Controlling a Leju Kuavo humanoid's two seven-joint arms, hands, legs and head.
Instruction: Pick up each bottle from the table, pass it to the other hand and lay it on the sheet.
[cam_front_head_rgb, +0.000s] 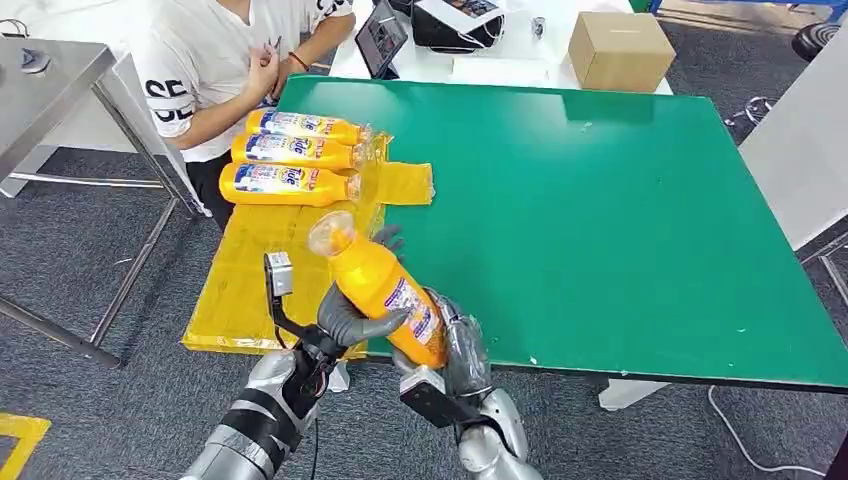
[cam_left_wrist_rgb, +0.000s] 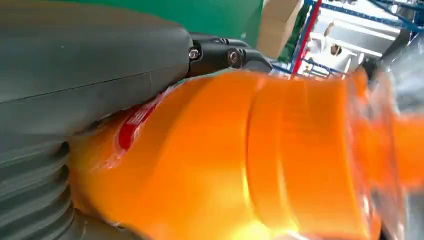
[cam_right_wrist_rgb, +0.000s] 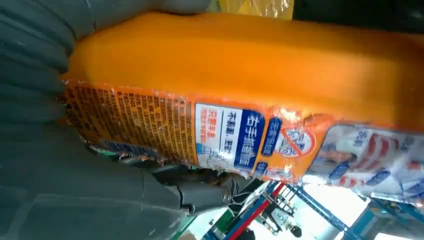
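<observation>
With both the left robot hand (cam_front_head_rgb: 350, 325) and right robot hand (cam_front_head_rgb: 455, 345) clamped on the orange bottle (cam_front_head_rgb: 385, 285) at the counter's (cam_front_head_rgb: 620, 200) seven o'clock edge, the right should release only once the left grips firmly.

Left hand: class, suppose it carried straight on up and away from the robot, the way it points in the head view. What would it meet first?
Probably the yellow sheet; beyond it lie three bottles. The left hand holds the orange bottle jointly with the right hand. Depth is unclear.

Bystander and clutter I'm seeing beyond the table

A person (cam_front_head_rgb: 215, 60) is sitting at eleven o'clock; a cardboard box (cam_front_head_rgb: 620, 50) is resting at one o'clock beside a tablet (cam_front_head_rgb: 381, 38).
</observation>
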